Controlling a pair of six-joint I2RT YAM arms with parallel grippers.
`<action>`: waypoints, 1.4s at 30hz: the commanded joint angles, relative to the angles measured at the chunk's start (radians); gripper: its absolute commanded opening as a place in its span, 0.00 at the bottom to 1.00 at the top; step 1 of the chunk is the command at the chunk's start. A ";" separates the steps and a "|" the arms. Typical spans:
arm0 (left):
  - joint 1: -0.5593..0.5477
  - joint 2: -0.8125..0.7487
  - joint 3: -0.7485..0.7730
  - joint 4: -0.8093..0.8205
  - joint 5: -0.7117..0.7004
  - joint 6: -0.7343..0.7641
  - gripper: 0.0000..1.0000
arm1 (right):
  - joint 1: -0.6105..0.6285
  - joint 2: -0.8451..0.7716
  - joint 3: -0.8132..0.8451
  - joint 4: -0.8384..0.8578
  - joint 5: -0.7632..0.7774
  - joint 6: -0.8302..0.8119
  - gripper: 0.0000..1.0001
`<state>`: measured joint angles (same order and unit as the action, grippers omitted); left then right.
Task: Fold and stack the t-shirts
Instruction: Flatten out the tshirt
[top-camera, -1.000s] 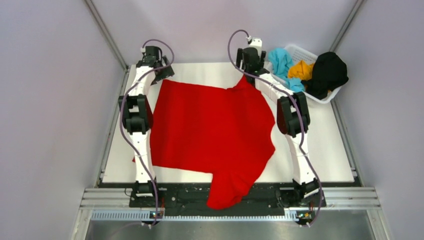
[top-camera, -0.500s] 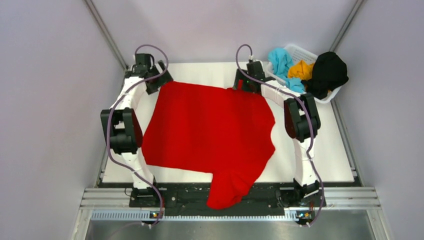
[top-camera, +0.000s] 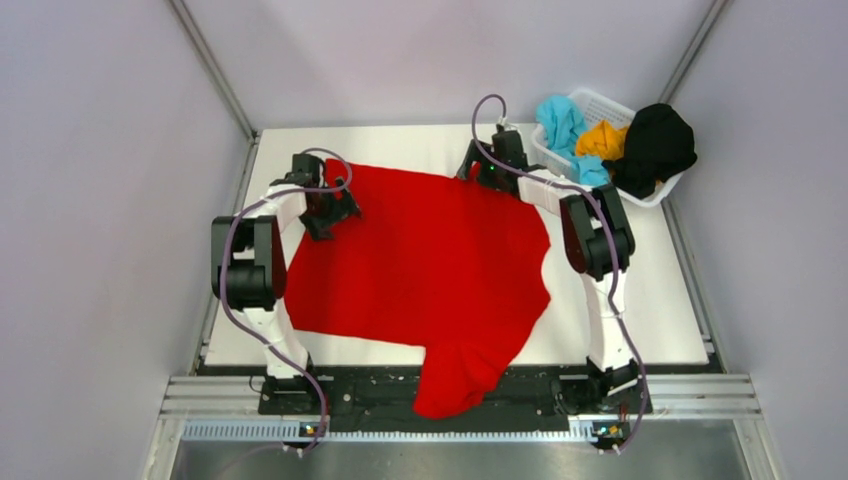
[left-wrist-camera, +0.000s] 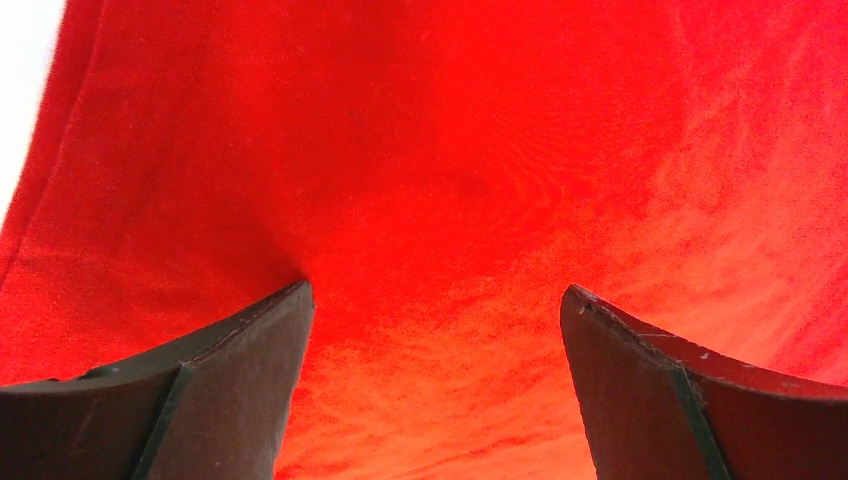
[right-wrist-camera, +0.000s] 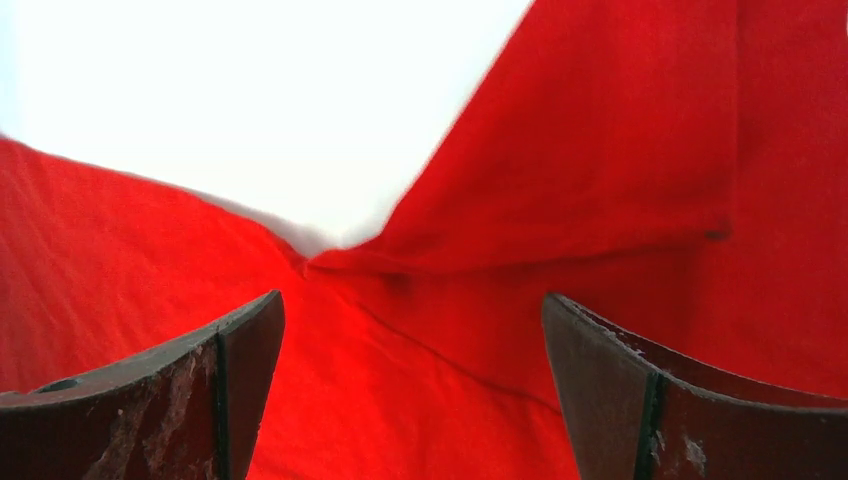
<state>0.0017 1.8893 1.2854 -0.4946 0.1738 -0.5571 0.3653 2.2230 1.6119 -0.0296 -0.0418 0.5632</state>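
Left end effector (left-wrist-camera: 435, 290): jaws wide apart, holding nothing, poised over the red tee (top-camera: 420, 260) at its far-left corner. Right end effector (right-wrist-camera: 412, 297): jaws equally apart, empty, above a creased sleeve seam at the far edge. The tee is soft knit, spread flat on the white surface (top-camera: 400, 140). Its long axis appears to run left-right, with one sleeve draped over the near edge.

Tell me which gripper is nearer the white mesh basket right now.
Right. The right gripper is at the far edge of the red t-shirt, just left of the white mesh basket; the left gripper is over the shirt's far-left corner, much farther away.
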 joint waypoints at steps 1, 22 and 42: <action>0.003 0.006 -0.028 0.017 -0.042 0.008 0.99 | 0.001 0.065 0.056 0.094 -0.012 0.034 0.99; 0.003 0.012 -0.041 -0.030 -0.132 0.039 0.99 | 0.032 0.561 0.843 0.278 0.035 0.052 0.99; 0.003 -0.029 -0.018 -0.031 -0.121 0.017 0.99 | 0.075 -0.366 -0.184 -0.273 0.245 -0.094 0.99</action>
<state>-0.0029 1.8816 1.2713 -0.4896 0.0803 -0.5484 0.4007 2.0476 1.6039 -0.1413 0.0616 0.4633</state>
